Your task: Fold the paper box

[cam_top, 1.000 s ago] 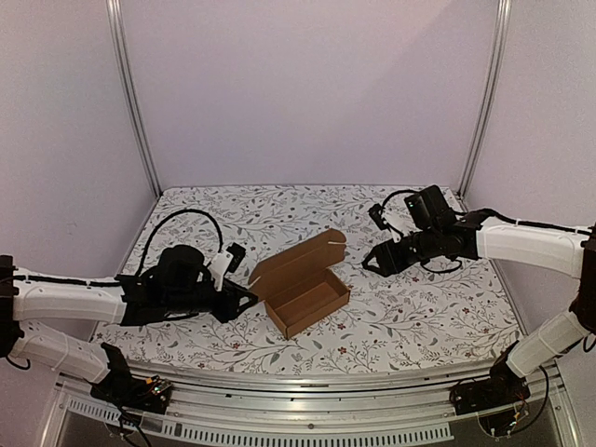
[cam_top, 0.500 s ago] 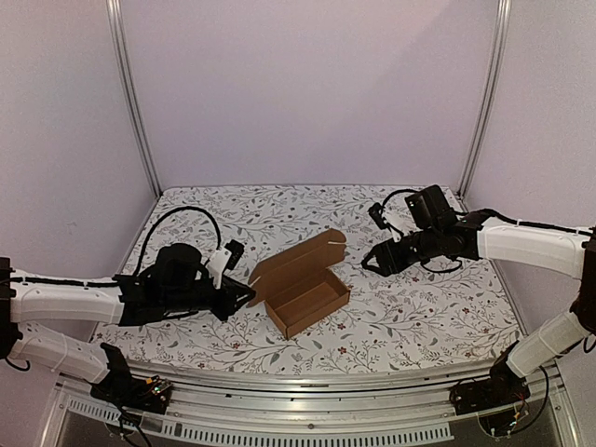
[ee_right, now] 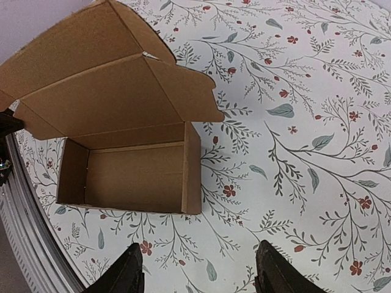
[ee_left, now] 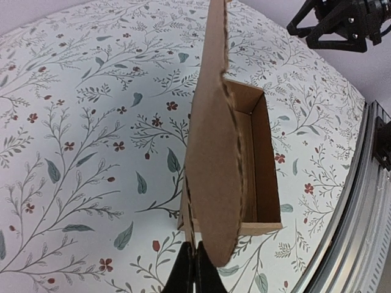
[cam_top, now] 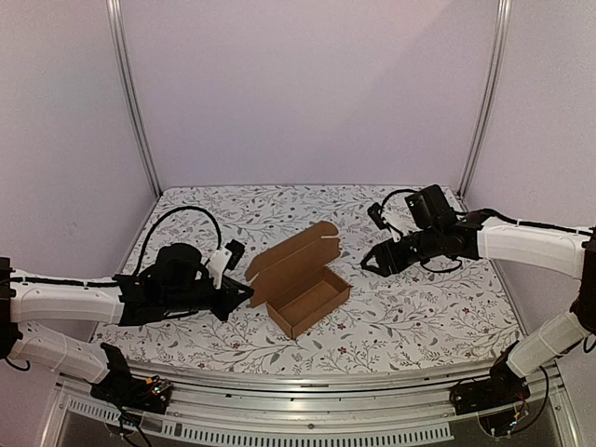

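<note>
box (cam_top: 312, 296) sits mid-counter (cam_top: 428, 321), tray formed, lid (cam_top: 296, 253) standing up. left claw (cam_top: 245, 291) clamped on the lid's end tab (ee_left: 211, 241), likely to swing the lid over. right claw (cam_top: 372, 263) open, hovering right of box, free to tuck.

This is a robotics lab test cell: plain pale lilac wall panels (cam_top: 307, 93) framed by upright aluminium posts (cam_top: 133, 102) enclose a table covered with a white floral-print cloth (cam_top: 242, 209). A slotted aluminium rail (cam_top: 307, 396) runs along the near edge, where the white-and-black left arm (cam_top: 70, 303) and right arm (cam_top: 531, 242) are mounted, trailing loose black cables.
</note>
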